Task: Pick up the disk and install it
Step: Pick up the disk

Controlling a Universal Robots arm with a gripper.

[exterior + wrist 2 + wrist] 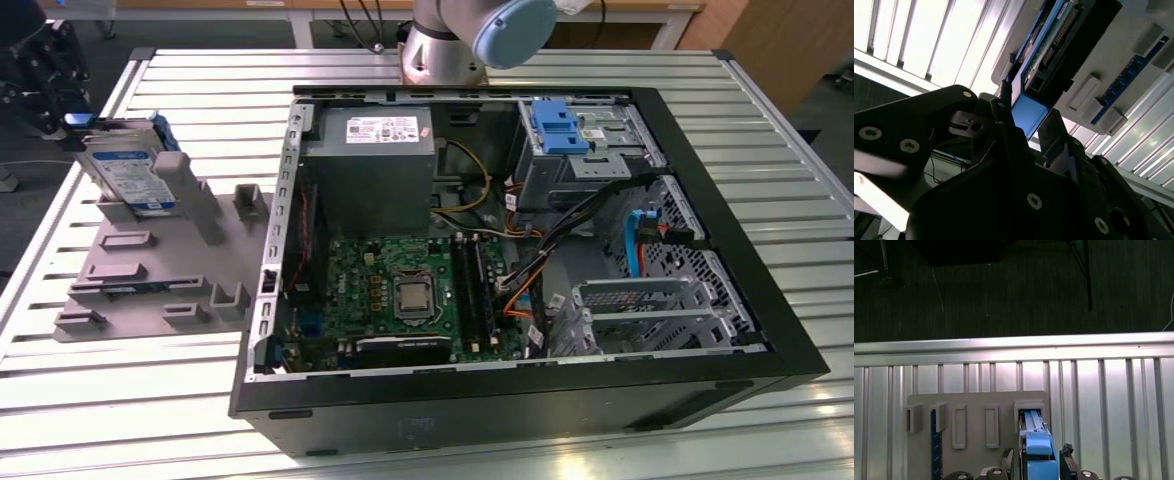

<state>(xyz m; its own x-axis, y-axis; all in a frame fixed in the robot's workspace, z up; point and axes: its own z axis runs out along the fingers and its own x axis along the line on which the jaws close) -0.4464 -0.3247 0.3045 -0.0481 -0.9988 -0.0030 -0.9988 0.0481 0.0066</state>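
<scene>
The disk (130, 172) stands on edge in a slot of the grey holder plate (147, 275), at the exterior view's left, beside the open computer case. It is silver with a white-and-blue label and blue side rails. In the first wrist view its blue rail (1038, 452) points up at me between the two dark fingertips (1067, 454). My gripper (1036, 459) is partly closed and straddles the top of the disk. In the second wrist view the gripper (1029, 112) brackets the disk's blue end (1028, 111).
The open computer case (527, 385) lies on the slatted metal table (200, 80). It holds a grey power supply (370, 160), a motherboard (400, 295) and a blue bracket with a metal cage (561, 130). Several empty slots (959, 425) stand on the holder plate.
</scene>
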